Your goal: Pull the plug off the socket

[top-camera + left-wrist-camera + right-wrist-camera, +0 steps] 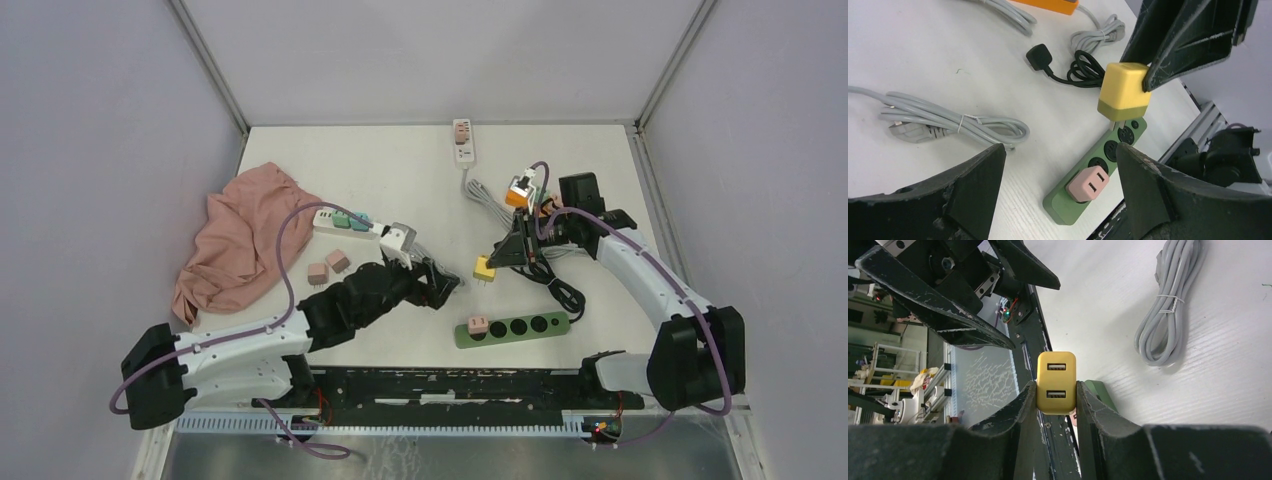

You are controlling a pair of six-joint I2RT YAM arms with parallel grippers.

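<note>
The white table [420,160] is the biggest thing here. A crumpled pink cloth [240,240] lies on its left side. My two arms reach in from the near edge.

My left claw [445,287] hangs wide open with nothing in it, just left of the green power strip [512,328]. That strip lies flat near the front of the table. A black cord [560,290] curls just behind it, and a grey cable bundle [485,195] sits farther back.

My right claw [1056,390] is clenched on the yellow plug [1056,382], one finger on each side. The plug is up in the air, out of its socket, with its prongs bare. It hangs a bit behind the green strip.

A small pink plug [478,324] sits in the left end of the strip.
</note>
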